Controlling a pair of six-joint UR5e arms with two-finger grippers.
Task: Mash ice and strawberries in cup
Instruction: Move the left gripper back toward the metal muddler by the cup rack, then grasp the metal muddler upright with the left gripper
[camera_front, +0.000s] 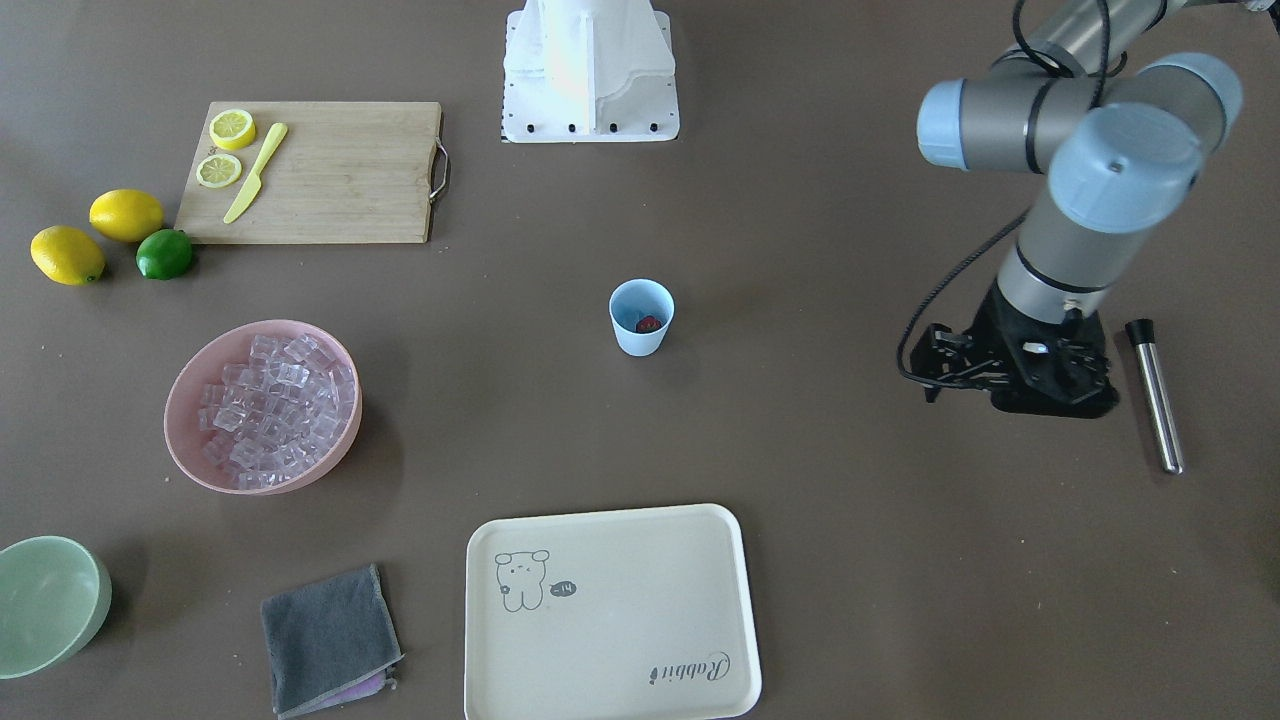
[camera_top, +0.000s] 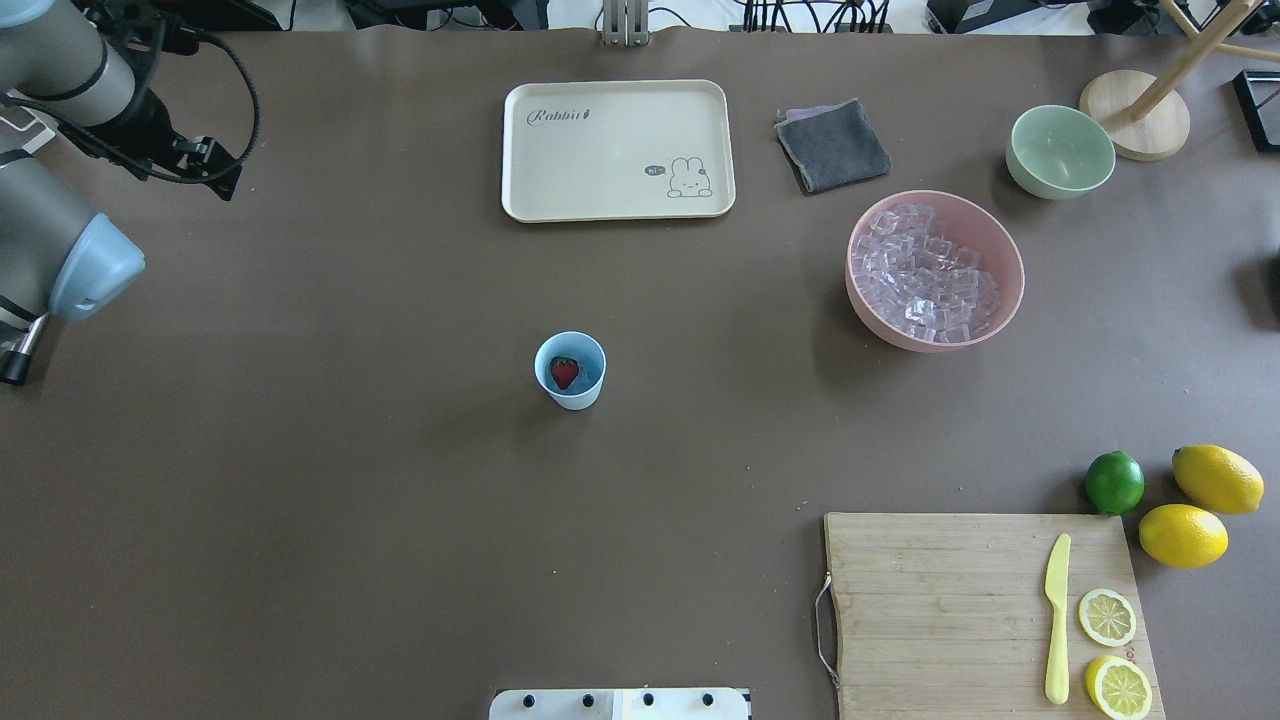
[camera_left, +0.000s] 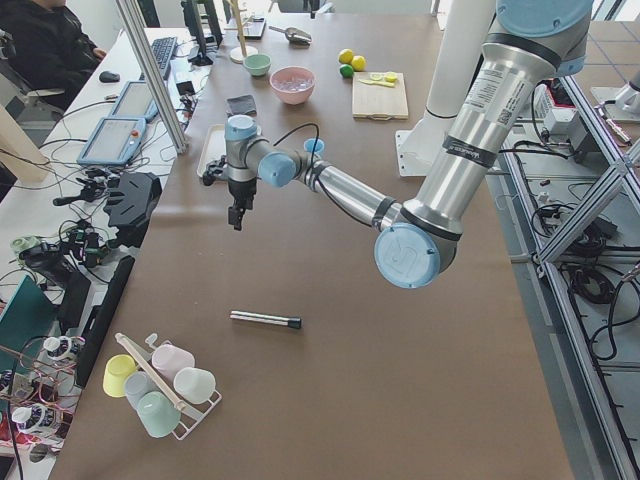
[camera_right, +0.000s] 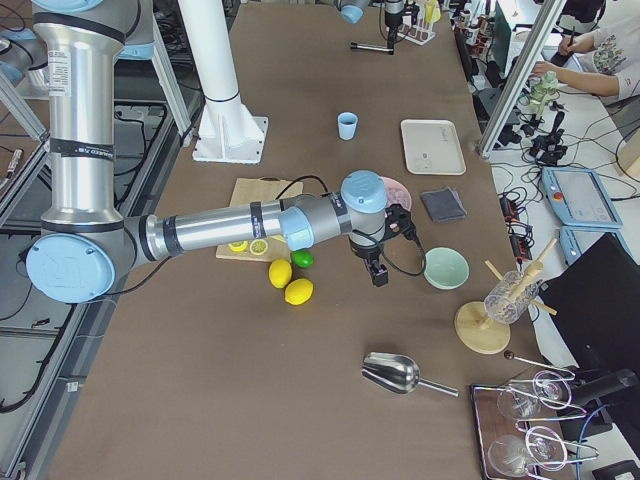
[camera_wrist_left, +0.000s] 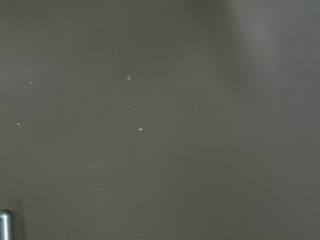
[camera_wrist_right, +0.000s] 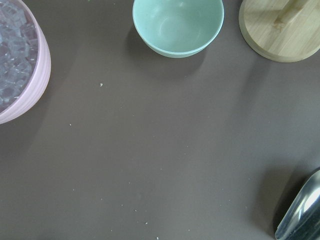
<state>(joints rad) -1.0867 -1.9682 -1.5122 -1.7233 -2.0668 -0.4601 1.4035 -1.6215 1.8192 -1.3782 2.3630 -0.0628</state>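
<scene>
The light-blue cup (camera_top: 571, 371) stands upright mid-table, also in the front view (camera_front: 640, 318). The red strawberry (camera_top: 564, 372) lies inside it. The ice (camera_top: 925, 275) fills the pink bowl (camera_top: 1005, 255). My left gripper (camera_front: 1050, 385) hangs over bare table far from the cup, beside a metal rod with a black tip (camera_front: 1157, 395); it is open. My right gripper (camera_right: 379, 277) shows only in the exterior right view, between the pink bowl and the green bowl (camera_right: 446, 268); it is open.
A cream tray (camera_top: 618, 150), grey cloth (camera_top: 833, 145) and pale green bowl (camera_top: 1060, 150) lie along the far side. A cutting board (camera_top: 940, 600) holds lemon halves and a yellow knife; two lemons and a lime (camera_top: 1114, 481) sit beside it. A metal scoop (camera_wrist_right: 302, 212) lies near.
</scene>
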